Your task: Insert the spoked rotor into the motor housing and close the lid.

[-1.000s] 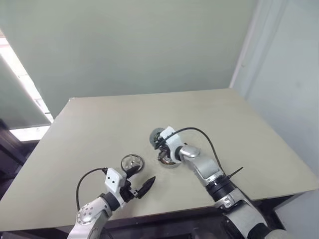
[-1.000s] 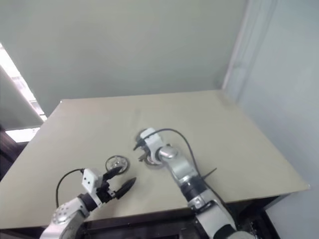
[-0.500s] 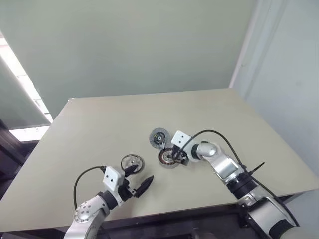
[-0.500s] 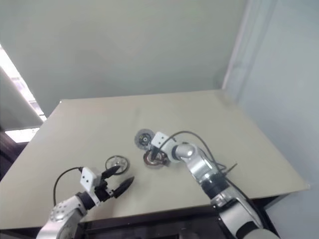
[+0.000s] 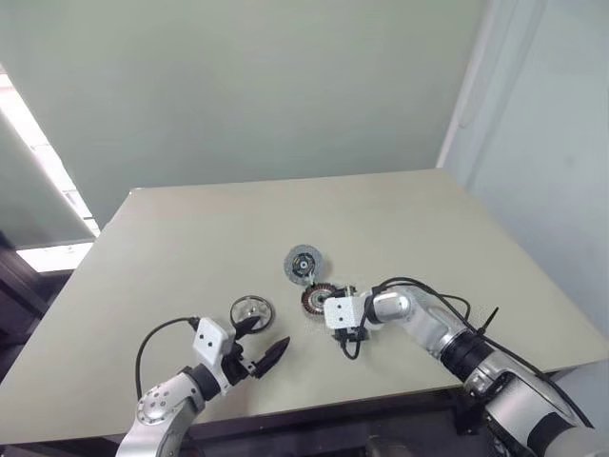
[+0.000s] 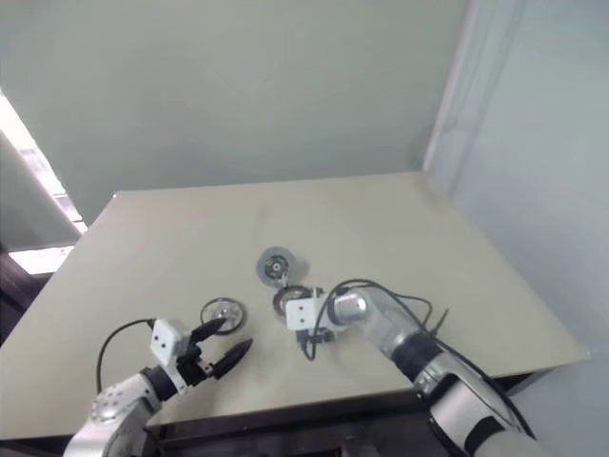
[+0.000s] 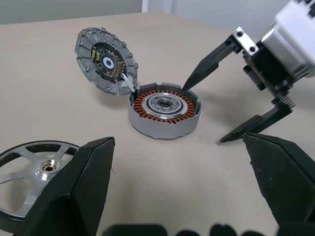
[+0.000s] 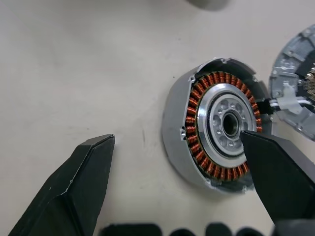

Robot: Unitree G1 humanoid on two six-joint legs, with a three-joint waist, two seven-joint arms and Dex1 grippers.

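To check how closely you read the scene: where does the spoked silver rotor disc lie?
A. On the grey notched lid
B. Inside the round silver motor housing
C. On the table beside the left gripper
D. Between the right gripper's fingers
C: the spoked silver rotor disc lies flat on the table just beyond the open left gripper, apart from the round silver motor housing.

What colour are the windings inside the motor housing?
Copper-orange, ringing a silver centre in the motor housing; the right wrist view shows it best.

Counted on worktop [image 5: 171, 248]: 1 motor housing [image 7: 164, 109], 1 lid [image 7: 106, 60], 1 spoked rotor [image 7: 37, 168]. Also 2 grippers: left gripper [image 5: 259, 343], right gripper [image 7: 234, 98].
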